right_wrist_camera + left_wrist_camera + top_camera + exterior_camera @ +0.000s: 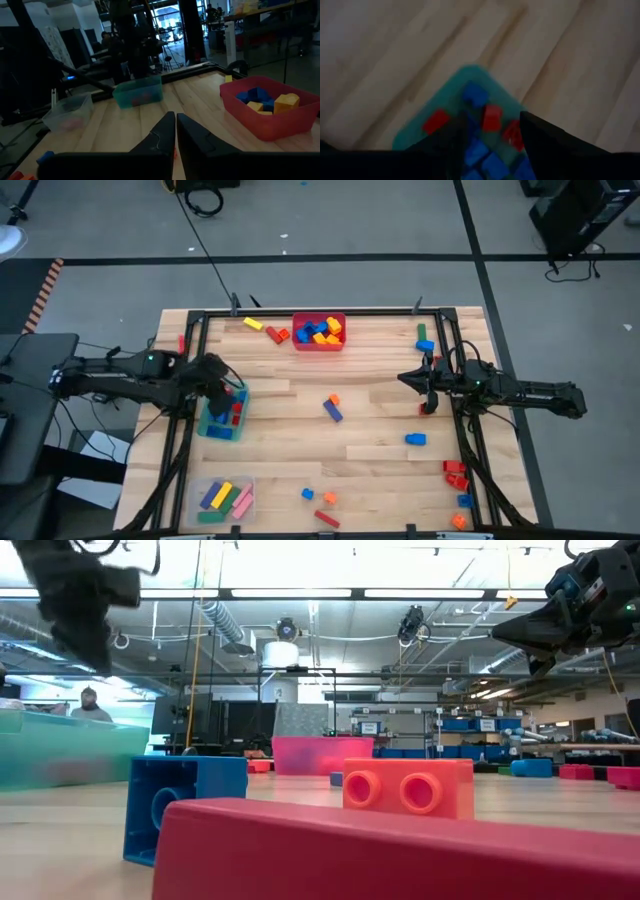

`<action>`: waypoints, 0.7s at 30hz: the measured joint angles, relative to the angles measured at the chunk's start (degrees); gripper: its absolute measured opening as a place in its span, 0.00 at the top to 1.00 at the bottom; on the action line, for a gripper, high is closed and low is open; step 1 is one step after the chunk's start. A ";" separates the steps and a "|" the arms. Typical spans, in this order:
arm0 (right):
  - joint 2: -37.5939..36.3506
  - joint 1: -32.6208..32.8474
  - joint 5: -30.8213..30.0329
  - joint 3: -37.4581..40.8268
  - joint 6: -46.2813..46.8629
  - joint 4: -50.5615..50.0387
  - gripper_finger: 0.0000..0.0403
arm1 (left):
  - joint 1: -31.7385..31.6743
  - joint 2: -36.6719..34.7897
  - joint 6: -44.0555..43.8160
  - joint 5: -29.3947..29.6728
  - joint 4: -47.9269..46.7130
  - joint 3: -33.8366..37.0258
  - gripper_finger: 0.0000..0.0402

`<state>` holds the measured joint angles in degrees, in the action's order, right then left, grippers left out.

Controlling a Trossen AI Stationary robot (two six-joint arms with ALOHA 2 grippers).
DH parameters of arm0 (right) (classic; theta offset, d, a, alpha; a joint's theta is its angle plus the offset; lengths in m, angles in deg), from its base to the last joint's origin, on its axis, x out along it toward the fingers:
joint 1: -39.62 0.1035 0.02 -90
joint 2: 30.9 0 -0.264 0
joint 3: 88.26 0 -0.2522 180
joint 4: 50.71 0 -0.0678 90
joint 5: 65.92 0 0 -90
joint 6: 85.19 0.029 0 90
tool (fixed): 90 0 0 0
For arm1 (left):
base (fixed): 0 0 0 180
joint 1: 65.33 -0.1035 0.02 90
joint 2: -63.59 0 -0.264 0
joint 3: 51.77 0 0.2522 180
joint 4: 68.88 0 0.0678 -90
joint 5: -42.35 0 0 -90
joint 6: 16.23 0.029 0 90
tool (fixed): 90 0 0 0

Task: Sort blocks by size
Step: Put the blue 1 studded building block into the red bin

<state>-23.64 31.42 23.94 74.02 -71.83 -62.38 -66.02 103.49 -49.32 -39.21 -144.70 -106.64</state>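
Observation:
My left gripper point(226, 389) point(493, 119) hangs open over the teal bin point(214, 426), which holds blue and red blocks point(476, 95). Nothing sits between its fingers; the bin's blocks show through the gap. My right gripper point(403, 378) point(175, 116) is shut and empty, held level above the table's right side. Loose blocks lie flat on the table: a blue and an orange one point(332, 408) in the middle, a blue one point(415, 439), and several near the front edge point(326, 518) and the right edge point(455, 471).
A red bin point(318, 344) with blue and yellow blocks stands at the far edge. A clear bin point(203, 483) with long bars is at the near left corner. More blocks lie near the red bin point(252, 324) and at the far right point(421, 332). Black frame rails point(190, 380) run along both sides.

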 joint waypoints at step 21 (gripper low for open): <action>0.01 0.00 0.00 0.00 0.01 -0.01 0.92 | 0.00 11.33 4.65 3.85 8.62 -4.46 0.53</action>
<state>-23.63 31.42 23.94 74.02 -71.81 -62.39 -66.02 114.82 -44.67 -35.36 -136.08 -111.10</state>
